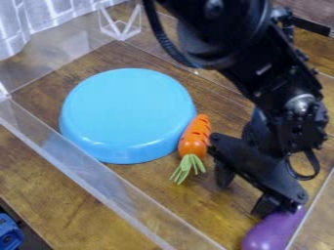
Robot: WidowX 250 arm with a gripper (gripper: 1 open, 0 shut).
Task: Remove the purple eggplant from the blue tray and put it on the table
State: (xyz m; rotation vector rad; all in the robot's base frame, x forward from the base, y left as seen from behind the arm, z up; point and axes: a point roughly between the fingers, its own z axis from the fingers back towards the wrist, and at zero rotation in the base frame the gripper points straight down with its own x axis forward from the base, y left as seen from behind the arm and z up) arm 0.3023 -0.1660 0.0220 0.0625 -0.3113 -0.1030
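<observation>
Beside the black claw [248,198], glossy purple eggplant [271,232], partly hidden

On this one dark brown wood-grain tabletop [53,166] I count one round light-blue plastic dish [124,114], toward ten o'clock. There's one orange toy carrot with green leaves [194,143], near the middle, and one glossy purple plastic toy eggplant [271,232], down at five o'clock. I see one black robot arm [248,44] too, and one bright blue object [10,232], partly cut off, at eight o'clock.
</observation>
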